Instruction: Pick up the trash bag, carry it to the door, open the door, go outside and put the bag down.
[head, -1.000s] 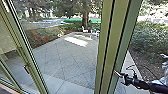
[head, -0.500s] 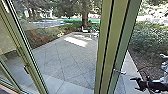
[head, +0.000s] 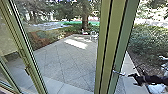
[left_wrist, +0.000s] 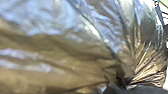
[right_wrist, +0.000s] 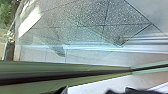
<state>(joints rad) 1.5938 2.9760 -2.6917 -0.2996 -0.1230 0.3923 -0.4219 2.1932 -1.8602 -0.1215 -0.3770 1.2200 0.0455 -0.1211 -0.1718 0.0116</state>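
Observation:
In the head view my right gripper (head: 131, 79) stands open just to the right of the metal handle (head: 118, 73) on the green door frame (head: 110, 45). A small gap parts its tips from that handle. The shiny, crinkled trash bag (left_wrist: 55, 57) shows large in the left wrist view. Its folds draw together at my left gripper (left_wrist: 122, 86), which is shut on the gathered plastic. The right wrist view shows the green frame (right_wrist: 50, 75) running alongside glass, with paving beyond.
Another green frame (head: 22, 47) with a dark handle (head: 27, 70) stands at the left. Outside lies a paved yard (head: 62, 60), with pale chairs (head: 94, 35) near a tree trunk (head: 85, 21). Bushes (head: 150, 37) grow on the right.
My right gripper was at the door handle a second ago. It drew back to the right, then rose slightly beside the handle. The head camera has shifted a little.

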